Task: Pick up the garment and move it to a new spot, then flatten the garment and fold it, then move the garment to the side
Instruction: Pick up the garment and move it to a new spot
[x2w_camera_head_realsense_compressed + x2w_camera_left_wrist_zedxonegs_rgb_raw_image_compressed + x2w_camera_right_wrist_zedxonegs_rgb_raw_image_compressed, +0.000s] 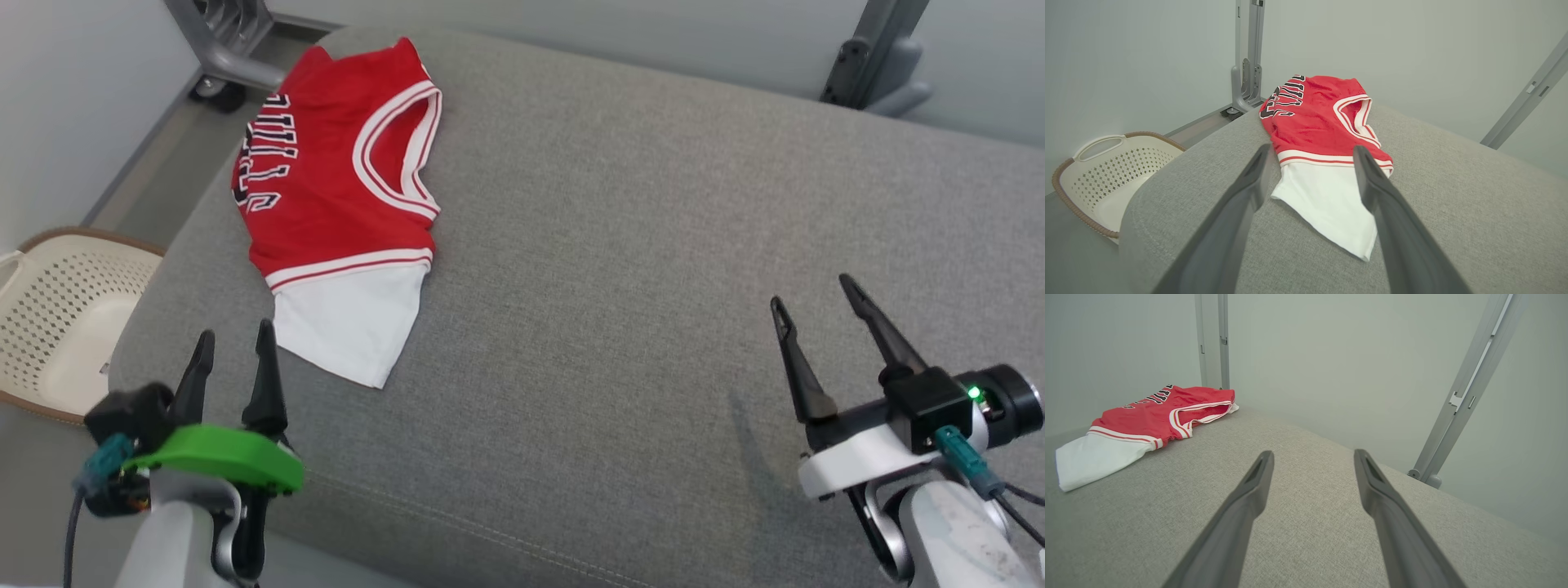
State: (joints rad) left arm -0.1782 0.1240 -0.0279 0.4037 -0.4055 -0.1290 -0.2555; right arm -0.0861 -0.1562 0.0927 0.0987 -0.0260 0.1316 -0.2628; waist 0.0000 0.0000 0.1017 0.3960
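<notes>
Grey fabric worktop (620,269), pale walls behind. Found the red jersey (326,196) lying folded on the worktop end beside the basket (65,327), long axis running away from the robot, white end nearest, lettering on the basket side. Saw left jaws spread wide, empty, near that white end; right jaws equally wide, empty, far from the basket.

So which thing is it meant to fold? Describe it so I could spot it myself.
Start at the big grey cushioned surface before the robot and look along its left edge, past the cream basket on the floor. There lies the garment: a red jersey with white trim, black lettering and a white near end, the one bright thing there.
</notes>
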